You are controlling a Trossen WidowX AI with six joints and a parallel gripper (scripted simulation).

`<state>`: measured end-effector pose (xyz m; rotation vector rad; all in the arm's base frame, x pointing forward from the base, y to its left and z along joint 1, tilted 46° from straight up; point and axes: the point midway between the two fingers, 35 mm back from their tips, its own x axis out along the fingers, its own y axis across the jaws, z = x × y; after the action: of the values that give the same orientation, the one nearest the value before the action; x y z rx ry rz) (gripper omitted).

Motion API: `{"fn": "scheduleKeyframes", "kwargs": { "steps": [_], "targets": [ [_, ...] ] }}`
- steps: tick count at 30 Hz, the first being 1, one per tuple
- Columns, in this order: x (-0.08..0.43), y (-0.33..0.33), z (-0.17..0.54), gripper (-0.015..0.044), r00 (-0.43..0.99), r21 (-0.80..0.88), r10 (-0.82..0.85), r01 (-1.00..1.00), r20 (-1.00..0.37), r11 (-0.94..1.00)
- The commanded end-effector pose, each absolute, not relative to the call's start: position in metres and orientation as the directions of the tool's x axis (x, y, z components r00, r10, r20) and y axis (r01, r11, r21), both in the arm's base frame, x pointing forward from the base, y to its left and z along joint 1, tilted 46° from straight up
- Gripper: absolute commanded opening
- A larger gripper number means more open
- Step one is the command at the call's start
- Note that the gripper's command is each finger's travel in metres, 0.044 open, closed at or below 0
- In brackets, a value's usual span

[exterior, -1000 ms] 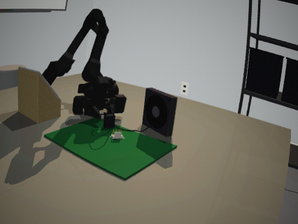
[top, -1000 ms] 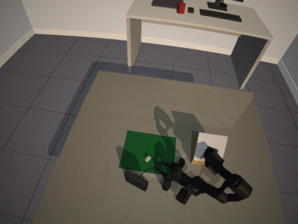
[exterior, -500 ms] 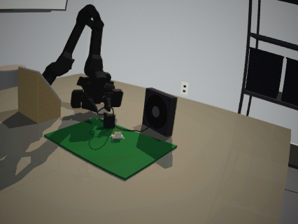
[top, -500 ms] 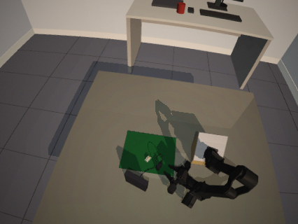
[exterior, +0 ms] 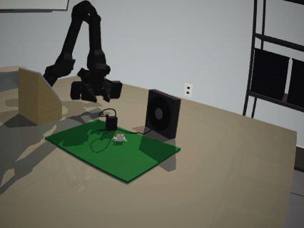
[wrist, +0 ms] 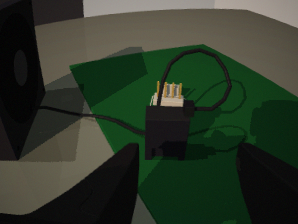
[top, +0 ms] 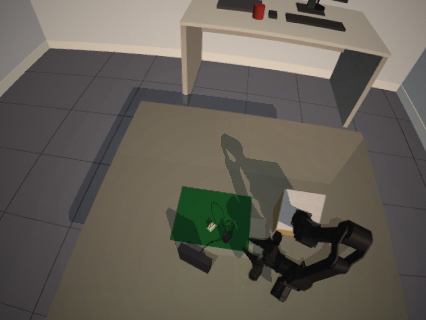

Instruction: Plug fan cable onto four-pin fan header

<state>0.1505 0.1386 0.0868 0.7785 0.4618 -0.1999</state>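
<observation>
The exterior view shows the black plug (top: pixel 228 236) (exterior: pixel 111 122) (wrist: pixel 168 132) upright at the green board (top: pixel 200 205) (exterior: pixel 121 164) (wrist: pixel 125 100), close to the white fan header (top: pixel 211 227) (exterior: pixel 120 138) (wrist: pixel 168 101) but not seated on it. The header's gold pins stand bare in the wrist view, just beyond the plug's top edge. Whether the plug's underside rests flat on the board cannot be told.

The gripper (top: pixel 247 244) (exterior: pixel 101 101) (wrist: pixel 189 153) is released, its fingers parted with nothing between them. In the exterior view it hangs above and behind the plug, the fingertips pointing down and apart from it. The wrist view looks past the two dark fingers, which frame the plug from either side with a gap showing at each.

The fan (top: pixel 195 257) (exterior: pixel 162 113) (wrist: pixel 20 75) stands upright on the tabletop (top: pixel 150 150) (exterior: pixel 221 160) (wrist: pixel 150 30) beside the board. Its thin black cable (exterior: pixel 135 133) (wrist: pixel 107 117) runs to the plug, and a raised loop arches over the board, casting a curved shadow there. A slanted block (top: pixel 305 200) (exterior: pixel 39 97) stands on the tabletop near the board's other side, apart from it.
</observation>
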Motion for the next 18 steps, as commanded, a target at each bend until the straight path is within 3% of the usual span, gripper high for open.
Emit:
{"fn": "scheduleKeyframes", "kwargs": {
  "steps": [1,8,13,17,18],
  "targets": [
    [0.146,0.135,0.098,0.0205,0.889,0.641,0.001,0.329,-0.457,0.694],
    [0.143,0.13,0.101,0.0205,0.89,0.635,0.001,0.324,-0.456,0.701],
    [0.145,0.128,0.099,0.0336,0.874,0.615,-0.025,0.361,-0.485,0.701],
    [0.154,0.118,0.089,0.044,0.741,0.461,-0.169,0.561,-0.65,0.687],
    [0.156,0.115,0.086,0.044,0.696,0.419,-0.2,0.608,-0.689,0.674]
  ]
}}
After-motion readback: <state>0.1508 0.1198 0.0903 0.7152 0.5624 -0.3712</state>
